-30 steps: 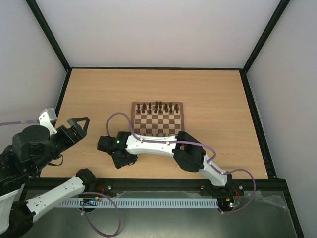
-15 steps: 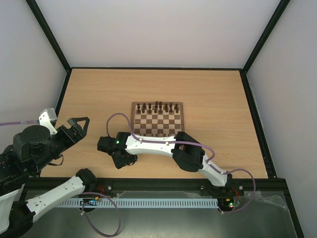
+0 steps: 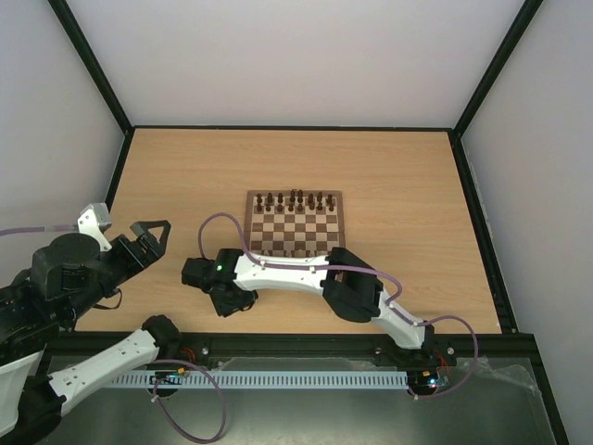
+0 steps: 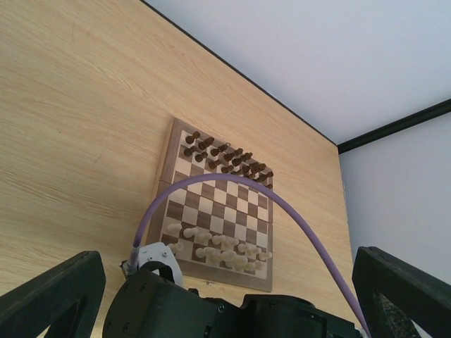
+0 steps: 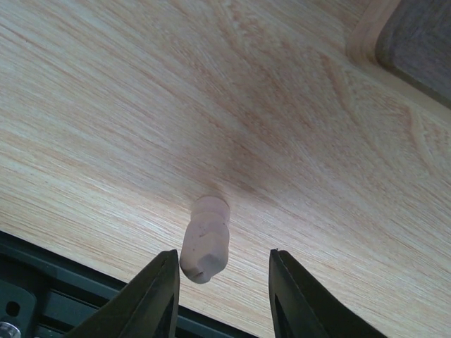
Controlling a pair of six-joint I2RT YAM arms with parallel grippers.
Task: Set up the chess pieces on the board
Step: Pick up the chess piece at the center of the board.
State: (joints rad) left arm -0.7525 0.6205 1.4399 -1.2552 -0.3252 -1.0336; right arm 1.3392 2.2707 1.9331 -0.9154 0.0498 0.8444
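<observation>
Right wrist view: right pincer (image 5: 222, 257) was spread around one pale piece (image 5: 206, 239) that stood on the counter (image 5: 106, 105), not pinching it. Top view: this happened just off the board (image 3: 295, 232), by its near left corner. Left pincer (image 3: 153, 227) hung spread, well left of the board. Dark pieces (image 3: 295, 198) lined the far rows, pale ones (image 4: 218, 246) the near rows.

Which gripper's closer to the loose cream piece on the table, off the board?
Right. The right gripper straddles the cream piece, jaws open; the left gripper hangs off to its left.
</observation>
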